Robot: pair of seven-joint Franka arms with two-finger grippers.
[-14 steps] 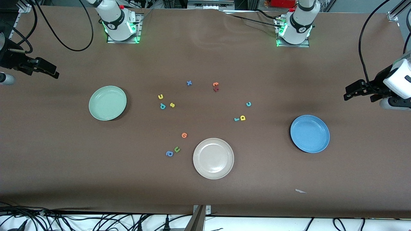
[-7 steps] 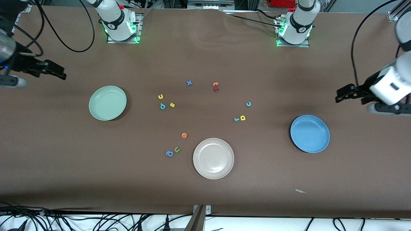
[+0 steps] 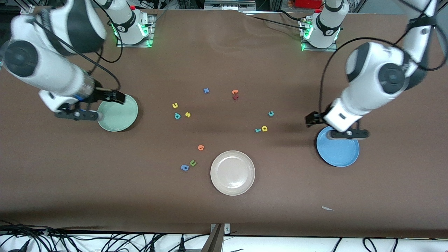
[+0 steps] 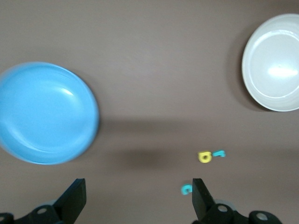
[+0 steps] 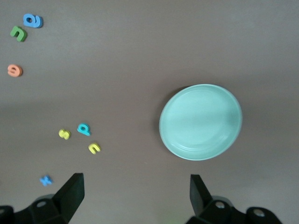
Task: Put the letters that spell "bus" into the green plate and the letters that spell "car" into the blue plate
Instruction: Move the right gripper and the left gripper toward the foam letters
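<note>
On the brown desk [image 3: 224, 210], near its middle, the small foam letters lie scattered among three plates. The green plate [image 3: 117, 112] sits toward the right arm's end, and the right tool [image 3: 118, 98] hangs over its rim with fingers spread wide and holding nothing. From that plate, at about three o'clock in the front view, lie the yellow "u" [image 3: 175, 105], the teal "b" [image 3: 177, 116] and the yellow "s" [image 3: 188, 114], close together but apart. The blue plate [image 3: 338, 148] lies toward the left arm's end; the left tool [image 3: 310, 119] hangs over the desk just beside its rim, at about ten o'clock from the plate, also wide and empty. The teal "c" [image 3: 271, 113] lies at about ten o'clock from the blue plate, and nearer the front camera the teal "r" [image 3: 258, 130] and yellow "a" [image 3: 264, 128] sit side by side, perhaps touching. A white plate [image 3: 232, 172] rests nearest the front camera, with an orange letter [image 3: 201, 147], a green "u" [image 3: 193, 163] and a blue "a" [image 3: 184, 168] beside it. A blue "x" [image 3: 206, 90] and two reddish letters [image 3: 235, 94] lie nearer the arms' bases.
</note>
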